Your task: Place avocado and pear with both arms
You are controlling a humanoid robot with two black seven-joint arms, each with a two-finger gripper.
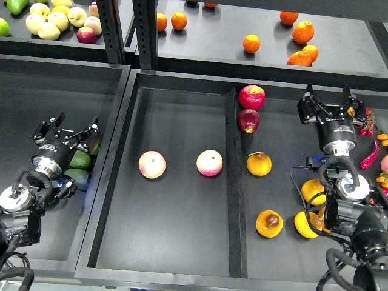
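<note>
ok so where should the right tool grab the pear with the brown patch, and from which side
Take the pear across its round middle, coming straight down from above. It lies on the tray floor with its brown patch facing up and free space all round, apart from the yellow fruit to its right. The right tool is open, farther back.

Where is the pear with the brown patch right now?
In the head view, the pear lies in the right compartment of the middle tray, near its front, just left of a yellow fruit and below the stemmed orange-yellow fruit.
</note>
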